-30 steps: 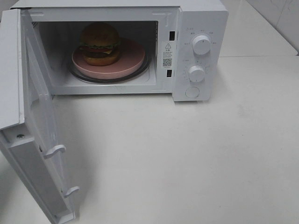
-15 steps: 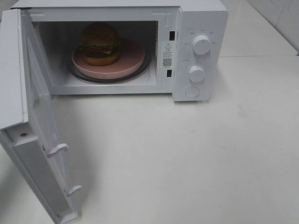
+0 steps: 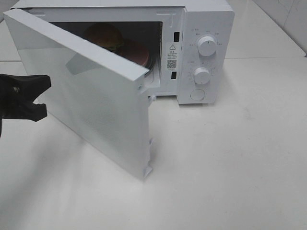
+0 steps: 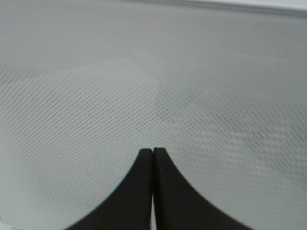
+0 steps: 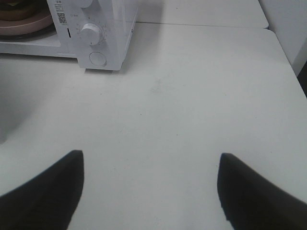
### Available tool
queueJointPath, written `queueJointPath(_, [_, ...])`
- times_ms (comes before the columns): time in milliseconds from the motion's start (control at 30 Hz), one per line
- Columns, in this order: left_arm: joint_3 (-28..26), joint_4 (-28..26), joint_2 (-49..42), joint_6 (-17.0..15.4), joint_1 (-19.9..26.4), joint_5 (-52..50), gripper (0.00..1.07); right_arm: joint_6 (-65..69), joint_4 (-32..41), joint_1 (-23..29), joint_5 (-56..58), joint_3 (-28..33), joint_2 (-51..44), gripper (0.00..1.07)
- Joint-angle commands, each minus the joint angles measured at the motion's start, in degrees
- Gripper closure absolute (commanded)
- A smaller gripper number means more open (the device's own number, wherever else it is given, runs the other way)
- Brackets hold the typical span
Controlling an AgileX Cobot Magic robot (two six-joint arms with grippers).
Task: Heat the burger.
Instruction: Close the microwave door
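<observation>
Black two-fingered left claw [image 4: 152,154]: curved fingers [image 4: 127,196] pressed flat together along their inner edges, tips level and meeting, empty. In the high view only its dark front part shows, at the left edge and pointing toward the middle; the arm behind it is out of frame.

Black right claw [image 5: 149,158]: fingers [image 5: 45,191] spread wide and well apart, tips level, empty. Seen only in its own wrist view, tilted downward.
</observation>
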Motion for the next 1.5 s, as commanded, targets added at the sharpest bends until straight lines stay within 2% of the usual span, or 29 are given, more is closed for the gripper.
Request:
queueJointPath(33, [-2.1,-4.6,1.4,1.0,-2.8,-0.5,1.07,0.2,0.0,-0.4,-0.5,0.2,-1.5,0.31])
queueJointPath(167, [-3.7,-7.9,2.8,2.1,-5.3,-0.3,1.07,0.2,0.0,-0.4,-0.5,0.2,-1.5,0.31])
queueJointPath(233, [-5.4,-10.6,4.1,3.6,-8.0,-0.3,1.07,0.2,0.0,-0.4,-0.5,0.2,-1.5,0.31])
queueJointPath(333, [-6.8,-12.4,5.0,3.8,-9.7,-0.1,1.07,0.2,0.0,-0.4,-0.5,0.2,-1.5,0.31])
queueJointPath(467, [-11.2,-15.8,7.8,4.0,-13.9,3.3,1.07,0.2,0.0,-0.4,-0.5,0.2,-1.5,0.31])
queueJointPath(600, [-15.4,-19.1,10.7,6.1,-17.2,4.2,1.07,0.2,0.0,-0.4,-0.5,0.2,-1.5,0.31])
queueJointPath(700, [-16.0,-19.7,11.3,6.1,-17.6,4.2,1.07,0.2,0.0,-0.4,-0.5,0.2,-1.5,0.31])
queueJointPath(867, [-20.3,-23.2,15.1,6.2,-20.7,4.3,1.07,0.2,0.0,-0.4,-0.5,0.2,-1.5,0.31])
queueJointPath(1500, [-33.6,-24.1,21.8,6.1,-22.6,9.8,1.07,0.4,0.0,-0.4,-0.5,0.2,-1.5,0.31])
